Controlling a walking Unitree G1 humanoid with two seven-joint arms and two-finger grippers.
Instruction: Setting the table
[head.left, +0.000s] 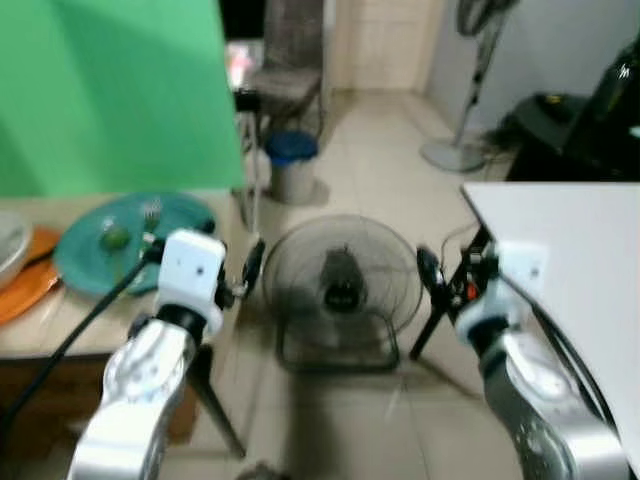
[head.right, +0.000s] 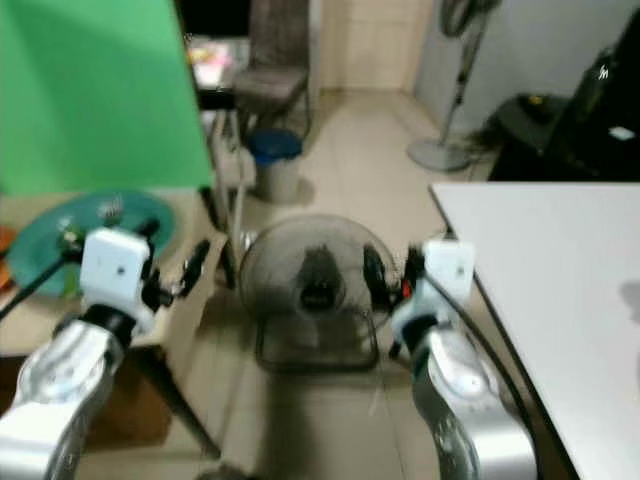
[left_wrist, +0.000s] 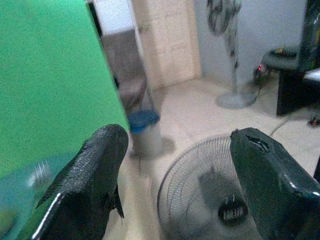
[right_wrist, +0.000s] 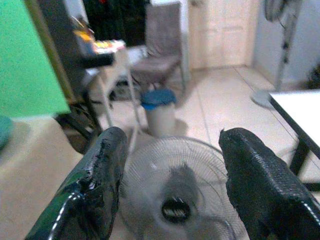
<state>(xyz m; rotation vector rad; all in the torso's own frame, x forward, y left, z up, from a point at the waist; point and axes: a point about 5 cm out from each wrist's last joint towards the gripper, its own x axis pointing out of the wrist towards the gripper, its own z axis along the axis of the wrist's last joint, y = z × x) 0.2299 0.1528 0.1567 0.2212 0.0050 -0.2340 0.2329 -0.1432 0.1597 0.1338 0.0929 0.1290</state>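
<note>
Both end effectors, left (head.left: 250, 272) and right (head.left: 437, 272), open, empty. Teal plate (head.left: 85, 262) beside left: rigid, likely breakable, slick; grip at rim.

Beige desk (head.left: 60, 335), robot's left: teal plate (head.left: 135, 240) bearing a small green item and a fork; orange plate (head.left: 30, 280) touching the teal one; rim of a pale bowl at the edge.
White desk (head.left: 580, 250), right.
Tiled floor (head.left: 370, 170): floor fan (head.left: 340, 285), blue-lidded bin (head.left: 293, 165), pedestal fan base (head.left: 455, 152).
</note>
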